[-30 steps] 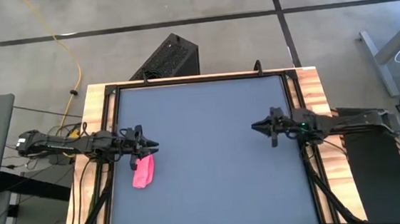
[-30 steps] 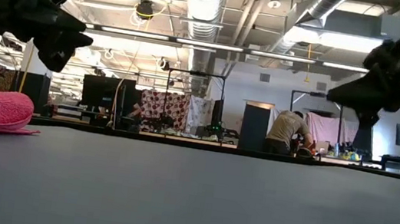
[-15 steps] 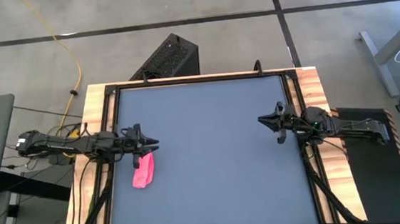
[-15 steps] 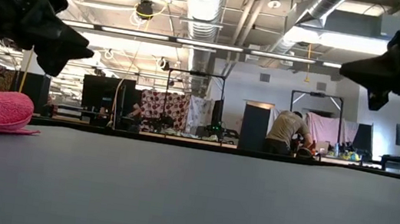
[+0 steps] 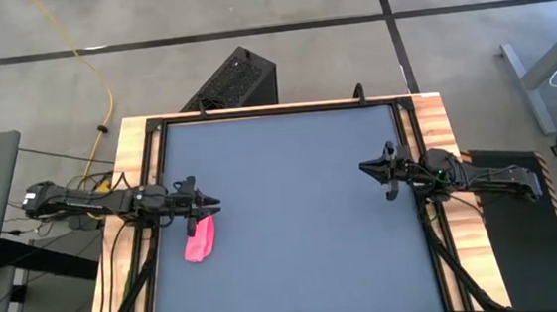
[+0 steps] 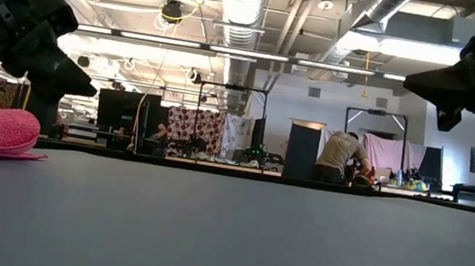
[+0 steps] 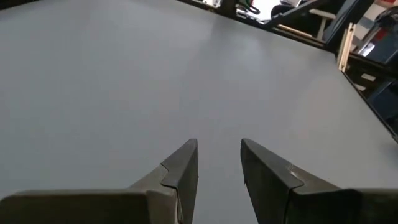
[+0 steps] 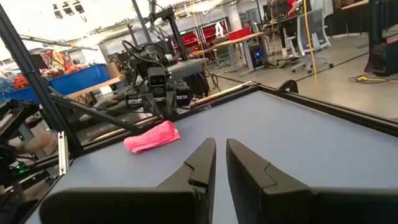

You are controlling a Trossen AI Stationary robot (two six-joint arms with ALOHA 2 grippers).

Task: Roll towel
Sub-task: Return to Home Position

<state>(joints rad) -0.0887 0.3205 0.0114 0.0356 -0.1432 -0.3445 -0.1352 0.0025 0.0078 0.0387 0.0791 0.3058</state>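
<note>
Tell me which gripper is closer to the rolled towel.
The left gripper, at the left edge of the table, hovers right beside the pink towel. The right gripper is at the opposite edge, far from it.

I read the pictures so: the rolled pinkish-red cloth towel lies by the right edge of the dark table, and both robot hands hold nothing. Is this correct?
No. The rolled pinkish-red cloth towel lies by the left edge of the dark table, near the left hand, as the high view shows. It and the right hand do hold nothing.
</note>
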